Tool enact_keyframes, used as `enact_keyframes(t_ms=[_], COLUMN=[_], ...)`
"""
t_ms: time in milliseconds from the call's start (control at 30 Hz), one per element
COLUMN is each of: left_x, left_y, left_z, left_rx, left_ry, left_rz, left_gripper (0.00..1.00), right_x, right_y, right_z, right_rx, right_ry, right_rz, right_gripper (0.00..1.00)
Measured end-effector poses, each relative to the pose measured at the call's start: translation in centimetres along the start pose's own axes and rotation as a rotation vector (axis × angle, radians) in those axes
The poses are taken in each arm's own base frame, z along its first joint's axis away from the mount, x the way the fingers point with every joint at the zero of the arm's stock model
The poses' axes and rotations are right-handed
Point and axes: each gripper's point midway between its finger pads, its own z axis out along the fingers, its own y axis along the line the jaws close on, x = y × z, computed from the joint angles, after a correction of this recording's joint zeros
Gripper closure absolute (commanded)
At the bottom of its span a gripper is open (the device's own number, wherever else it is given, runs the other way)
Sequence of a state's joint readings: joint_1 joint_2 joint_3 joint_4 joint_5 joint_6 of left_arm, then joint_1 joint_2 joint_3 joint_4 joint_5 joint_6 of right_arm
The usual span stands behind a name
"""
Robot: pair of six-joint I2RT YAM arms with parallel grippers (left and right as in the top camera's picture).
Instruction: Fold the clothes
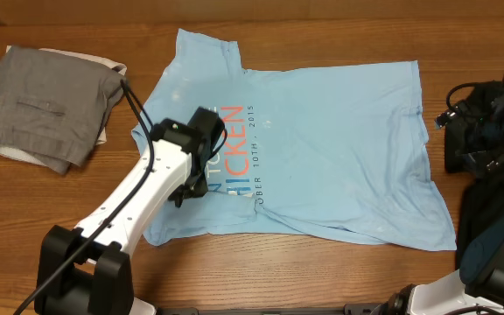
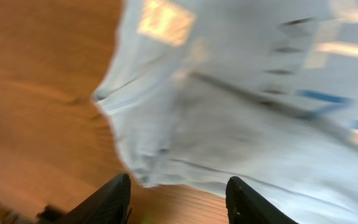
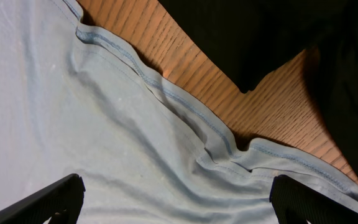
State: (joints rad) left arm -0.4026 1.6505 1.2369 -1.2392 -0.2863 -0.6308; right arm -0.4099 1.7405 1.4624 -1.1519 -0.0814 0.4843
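The light blue T-shirt [image 1: 322, 149] lies spread on the wooden table, its blue and orange print facing up. My left gripper [image 1: 191, 185] hovers over the shirt's left part near the print. In the left wrist view its fingers [image 2: 179, 186] are open and empty above the shirt's edge [image 2: 229, 124] and bare wood. My right gripper [image 1: 456, 131] is at the shirt's right hem. In the right wrist view its fingers [image 3: 176, 193] are wide open and empty well above the wrinkled hem [image 3: 166, 93].
A folded grey garment [image 1: 42, 105] lies on white cloth at the back left. Black cables and a dark mass [image 1: 475, 206] sit at the right edge beside the right arm. Dark material [image 3: 260, 37] lies beyond the hem.
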Motion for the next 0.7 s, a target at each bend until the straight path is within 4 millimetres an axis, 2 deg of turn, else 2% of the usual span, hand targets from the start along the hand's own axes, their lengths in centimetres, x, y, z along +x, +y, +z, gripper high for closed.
enact_keyframes(t_ms=[67,167,300,467,700], left_x=[0.1,1.6,3.9,5.7,6.1], left_y=[-1.4,-2.5,-2.5,-2.1,-0.6], left_z=[-0.8,-1.2,-1.2,-0.5,2.1], left_rx=[0.059,0.085,0.084,0.086,0.059], left_ry=[0.002,0.043,0.126,0.212,0.259], left_rz=[0.046,0.117,0.153,0.128,-0.036], left_gripper=[0.43,0.39,0.33,0.28,0.39], right_x=[0.0,0.0,0.0,0.0,0.0], right_y=[0.0,0.0,0.0,0.0,0.0], right_z=[0.0,0.0,0.0,0.0,0.0], right_rx=[0.0,0.0,0.0,0.0,0.0], right_ry=[0.001,0.001,0.0,0.0,-0.001], right_rz=[0.0,0.0,0.0,0.0,0.0], right_gripper=[0.0,0.0,0.0,0.0,0.0])
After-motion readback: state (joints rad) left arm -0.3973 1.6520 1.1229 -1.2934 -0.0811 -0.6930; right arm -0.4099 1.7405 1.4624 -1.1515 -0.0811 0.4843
